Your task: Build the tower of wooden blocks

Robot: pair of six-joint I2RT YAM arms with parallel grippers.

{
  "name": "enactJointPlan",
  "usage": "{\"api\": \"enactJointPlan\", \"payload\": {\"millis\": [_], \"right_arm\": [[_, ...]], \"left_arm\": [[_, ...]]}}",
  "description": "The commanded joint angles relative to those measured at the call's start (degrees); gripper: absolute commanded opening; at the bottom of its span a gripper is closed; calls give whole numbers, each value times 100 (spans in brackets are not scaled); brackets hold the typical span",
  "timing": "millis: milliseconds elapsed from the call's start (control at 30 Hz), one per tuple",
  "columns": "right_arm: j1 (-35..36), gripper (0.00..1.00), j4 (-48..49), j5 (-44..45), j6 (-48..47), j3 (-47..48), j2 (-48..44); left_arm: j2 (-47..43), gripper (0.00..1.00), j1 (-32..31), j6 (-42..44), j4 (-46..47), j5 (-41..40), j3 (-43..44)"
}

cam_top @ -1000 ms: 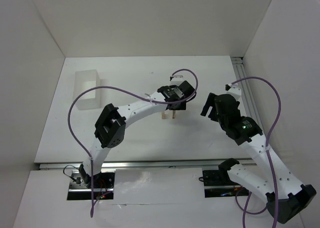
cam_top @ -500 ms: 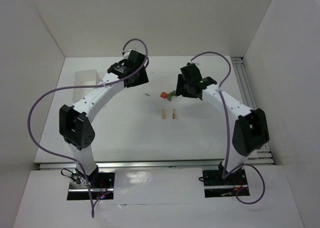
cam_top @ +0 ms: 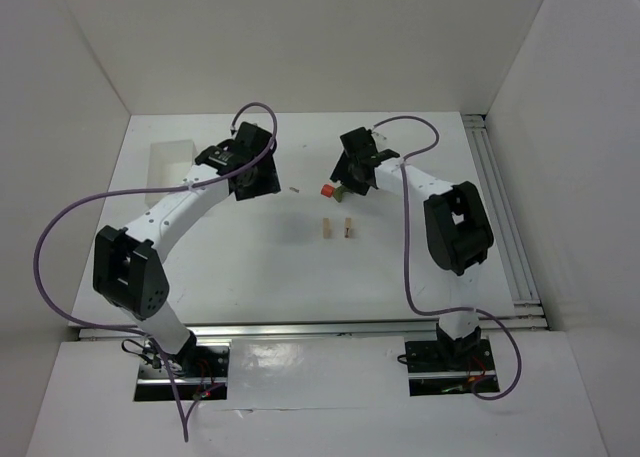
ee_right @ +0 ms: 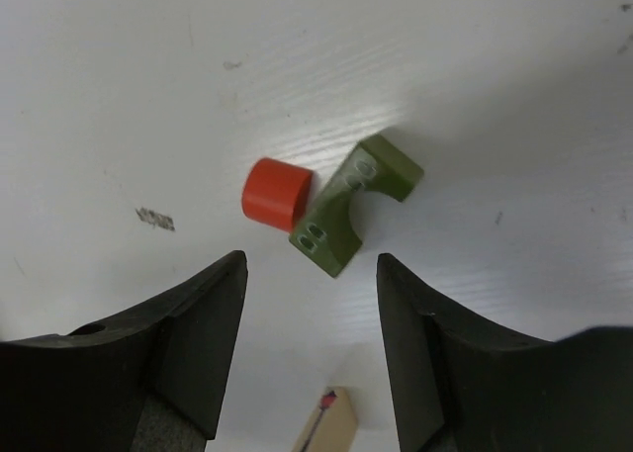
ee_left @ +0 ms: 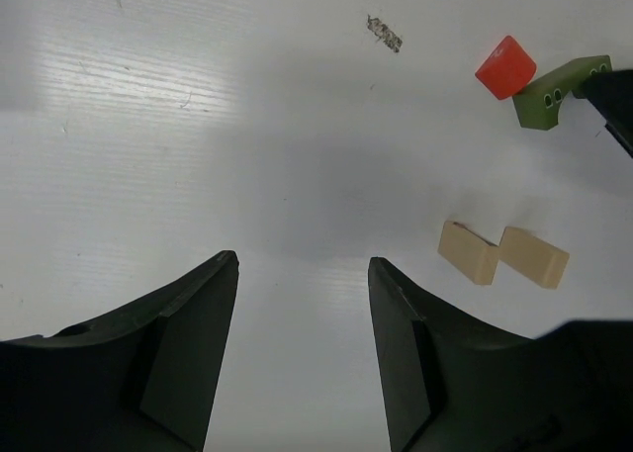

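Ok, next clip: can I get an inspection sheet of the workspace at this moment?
Surface: white table, faint scuffs.
Job's things: two tan blocks side by side; red piece beside a green arch block. All are on the table, nothing stacked yet.
Clutter: a small scrap far of the tan blocks; a translucent box at far left.
Claws: left claw open over bare table, holding nothing. Right claw open above the red and green pieces, holding nothing.
Cables: purple cables loop off both arms, above the blocks, not touching them.
Surroundings: plain white walls; metal rail along the right edge.
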Motion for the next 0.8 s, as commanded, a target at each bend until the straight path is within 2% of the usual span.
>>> {"api": "enactJointPlan", "payload": {"millis": [0,133,200,767], "right_arm": [[22,62,235,244,388,575,311],[22,56,-292,411,441,1155,742],[22,56,-345,411,502,1217,847],[74,54,-275,569,739,883,856]], "left_arm": [[-263,67,38,180,212,117,-81],[-316,67,91,232,212,117,-134],[-316,67,144,232,212,117,-134],[-368,66,249,285,212,222,-239]]}}
